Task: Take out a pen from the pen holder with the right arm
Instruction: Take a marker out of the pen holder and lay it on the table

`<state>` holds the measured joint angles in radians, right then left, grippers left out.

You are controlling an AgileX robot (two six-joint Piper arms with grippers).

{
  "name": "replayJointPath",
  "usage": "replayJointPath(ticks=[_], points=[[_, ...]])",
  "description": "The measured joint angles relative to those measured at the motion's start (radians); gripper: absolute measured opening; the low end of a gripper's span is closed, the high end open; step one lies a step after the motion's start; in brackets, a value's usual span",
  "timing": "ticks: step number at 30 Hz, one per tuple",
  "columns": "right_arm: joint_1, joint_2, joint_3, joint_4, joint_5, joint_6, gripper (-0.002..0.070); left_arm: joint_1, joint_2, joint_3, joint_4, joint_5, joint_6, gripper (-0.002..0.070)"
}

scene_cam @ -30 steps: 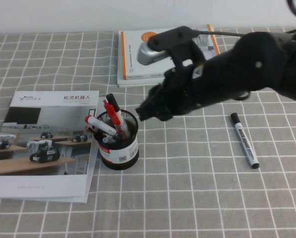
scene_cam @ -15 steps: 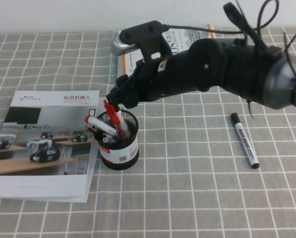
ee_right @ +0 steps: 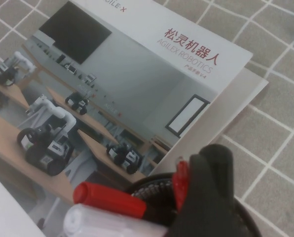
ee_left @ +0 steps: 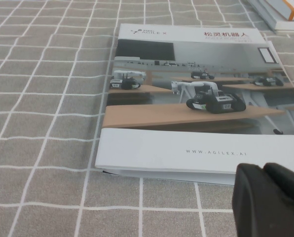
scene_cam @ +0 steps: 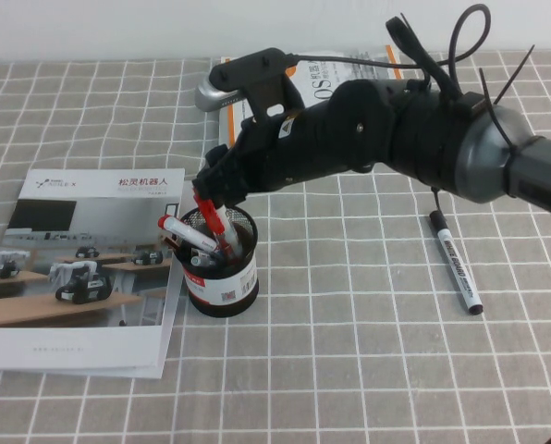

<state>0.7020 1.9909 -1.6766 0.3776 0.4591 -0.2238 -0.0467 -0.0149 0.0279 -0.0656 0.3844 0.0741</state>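
Right gripper point(scene_cam: 216, 188) jaws wide, unloaded, poised just above pen holder point(scene_cam: 222, 282), one finger point(ee_right: 211, 192) right beside red-capped pen point(scene_cam: 206, 205) standing inside beneath it; left gripper point(ee_left: 273, 200) parked over brochure point(ee_left: 186, 98) edge.

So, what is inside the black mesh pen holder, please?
Red-capped white markers; their lower ends are hidden. Open right gripper hovers above; left gripper sits beside the printed brochure.

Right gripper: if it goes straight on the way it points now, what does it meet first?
Probably the red-capped marker sticking up from the black mesh pen holder: the open right gripper points down at it, though depth is unclear. The left gripper hangs near the white brochure.
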Motion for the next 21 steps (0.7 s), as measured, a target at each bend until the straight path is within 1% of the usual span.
replayJointPath(ticks=[21], points=[[0.008,0.027,0.000,-0.005,-0.056,-0.012,0.0359,0.000,0.000,0.000,0.000,0.000,0.000,-0.0003]])
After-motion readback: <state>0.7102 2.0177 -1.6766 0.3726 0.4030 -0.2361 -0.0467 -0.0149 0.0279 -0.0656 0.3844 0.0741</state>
